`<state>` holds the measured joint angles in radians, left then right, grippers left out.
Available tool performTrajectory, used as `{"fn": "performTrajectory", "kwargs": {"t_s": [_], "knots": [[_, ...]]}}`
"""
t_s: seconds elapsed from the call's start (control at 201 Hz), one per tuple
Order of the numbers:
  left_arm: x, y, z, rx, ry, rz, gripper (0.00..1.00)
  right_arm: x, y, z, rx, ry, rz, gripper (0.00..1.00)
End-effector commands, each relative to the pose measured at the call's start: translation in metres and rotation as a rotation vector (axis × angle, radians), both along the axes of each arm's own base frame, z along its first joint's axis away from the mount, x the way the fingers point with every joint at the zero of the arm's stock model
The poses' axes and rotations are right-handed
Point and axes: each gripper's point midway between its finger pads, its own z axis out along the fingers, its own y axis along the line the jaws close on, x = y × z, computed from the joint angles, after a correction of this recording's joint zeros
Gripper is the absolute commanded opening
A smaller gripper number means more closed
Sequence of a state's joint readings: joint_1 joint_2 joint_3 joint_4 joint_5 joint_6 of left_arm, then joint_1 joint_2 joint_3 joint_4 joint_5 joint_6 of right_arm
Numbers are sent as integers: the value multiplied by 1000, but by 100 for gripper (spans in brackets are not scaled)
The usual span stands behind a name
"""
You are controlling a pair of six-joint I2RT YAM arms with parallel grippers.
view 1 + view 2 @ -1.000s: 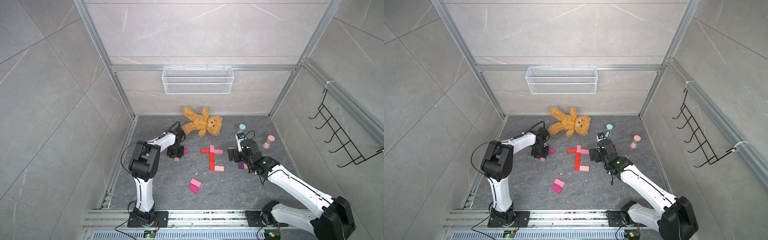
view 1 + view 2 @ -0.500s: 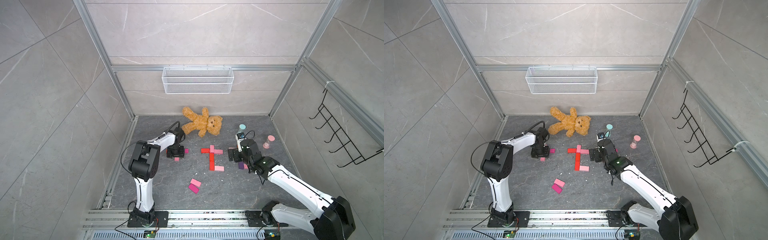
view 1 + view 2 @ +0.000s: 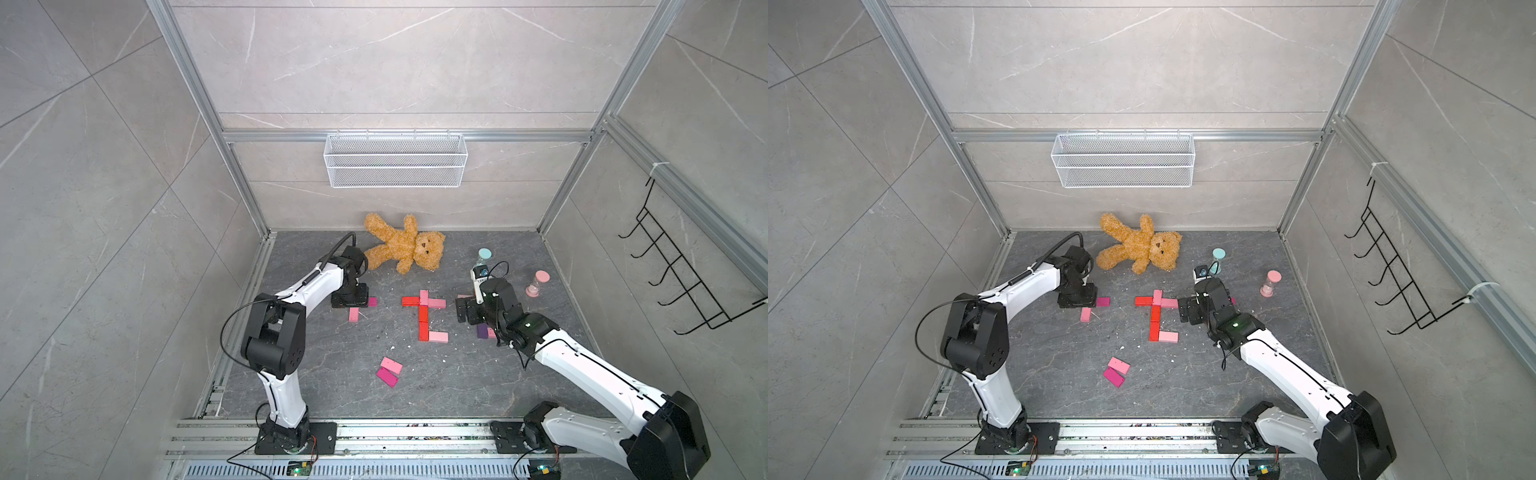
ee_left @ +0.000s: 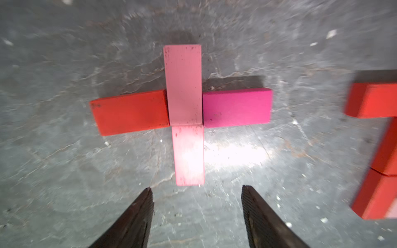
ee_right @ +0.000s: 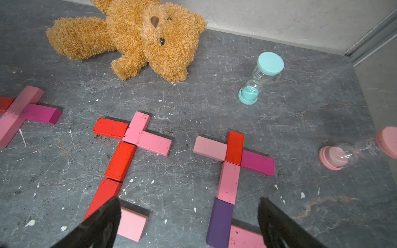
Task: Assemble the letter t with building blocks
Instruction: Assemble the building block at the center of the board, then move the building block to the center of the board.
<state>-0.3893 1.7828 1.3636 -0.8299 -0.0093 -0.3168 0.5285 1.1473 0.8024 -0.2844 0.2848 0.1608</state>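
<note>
Here, the left hand (image 4: 196,187) is hovering empty, jaws apart, beside a pale pink block (image 4: 188,154) while the right hand (image 5: 189,199) is gaping wide near a purple block (image 5: 221,223).

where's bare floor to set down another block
Wide bare patch: between the left cross and the front rail. Narrower gap between the left cross and the middle t. Crowded around the right gripper and teal hourglass.

Left pincer (image 4: 196,187), right pincer (image 5: 189,198): jaws apart, empty, downward
</note>
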Motion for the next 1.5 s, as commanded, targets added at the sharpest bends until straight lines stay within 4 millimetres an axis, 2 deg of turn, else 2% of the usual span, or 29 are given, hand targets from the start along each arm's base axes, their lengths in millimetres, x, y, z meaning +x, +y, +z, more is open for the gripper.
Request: {"fn": "performTrajectory", "kwargs": {"t_s": [0.0,0.115,0.239,0.423,0.647,0.792,0.861,0.956,1.11,1.354,1.499], "knots": [[-29,-14,21,-36,-12,-109,67,5,1,6,-5,-9,0,100],[-58,-28,28,24,-50,-219,67,6,2,3,-4,-6,-1,100],[-89,-24,25,56,29,-111,66,8,5,1,1,-2,4,100],[-137,-59,17,-16,46,11,66,11,7,-2,9,3,1,100],[-181,-77,-14,-66,45,229,65,11,6,-7,4,7,-4,100],[-204,-70,-36,-27,82,360,65,9,5,-10,8,15,-10,100],[-215,-74,-47,-2,122,371,65,9,5,-13,8,19,-11,100],[-220,-87,-51,24,126,338,65,8,4,-17,2,25,-12,100],[-216,-105,-53,19,125,325,65,8,2,-18,-13,26,-16,100],[-217,-104,-59,-12,124,367,67,9,2,-22,-20,36,-15,100],[-212,-121,-51,-75,110,313,67,9,5,-24,-17,43,-6,100]]}}
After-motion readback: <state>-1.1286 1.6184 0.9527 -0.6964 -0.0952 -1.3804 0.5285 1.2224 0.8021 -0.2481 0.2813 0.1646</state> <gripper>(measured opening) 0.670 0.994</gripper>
